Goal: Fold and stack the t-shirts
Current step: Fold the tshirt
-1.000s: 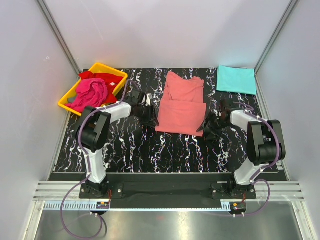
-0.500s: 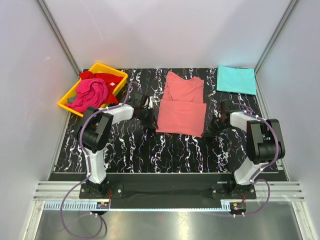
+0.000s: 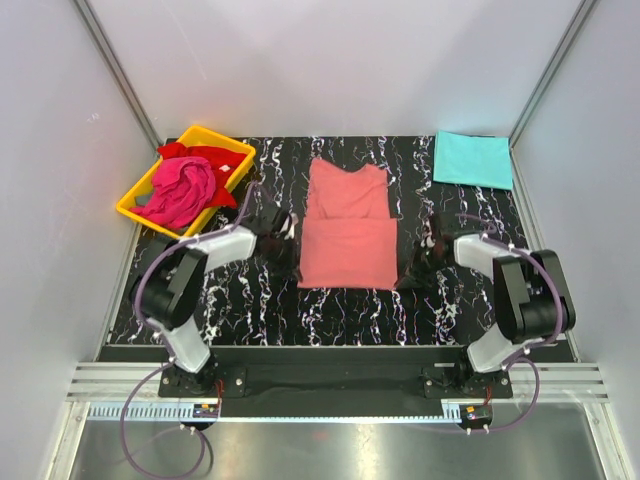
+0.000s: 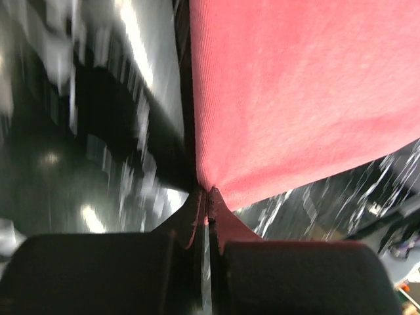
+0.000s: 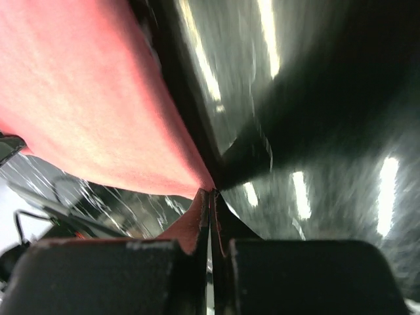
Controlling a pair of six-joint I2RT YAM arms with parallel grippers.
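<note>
Two pinches, one shirt. The left gripper (image 4: 205, 197) and the right gripper (image 5: 211, 195) each have their fingers closed down to a sliver on an edge of the salmon-pink t-shirt (image 3: 345, 225). Cloth is nipped right at the tips in both wrist views.

- The shirt lies flat on the table (image 3: 250, 290), between the two sets of fingers. A crease runs straight across it. The neckline end is beyond the fingers and the doubled-looking panel is level with them.
- Why two grips: my read is that holding opposite sides keeps the sheet taut, so it shifts or folds as one piece without bunching. In both wrist views the cloth fans out from the tips with no slack.
- The turquoise t-shirt (image 3: 472, 158) is already a flat rectangle, well beyond and outboard of the right fingers. That's probably the stack spot.
- The magenta t-shirt (image 3: 180, 188) and red t-shirt (image 3: 205, 158) are bunched in the yellow tray (image 3: 222, 137), beyond and outboard of the left fingers. Both look unfolded and queued.

Hard to make out:
- Both wrist views are motion-blurred, so the table is just streaks.
- I can't tell how many layers each pinch holds.
- From above, the gripper bodies cover the fingertips, so the exact grip points are unclear: hem corner or side edge.
- The red shirt is mostly buried under the magenta one.
- The sleeves aren't visible on the salmon shirt. They're presumably tucked under, but I can't confirm.
</note>
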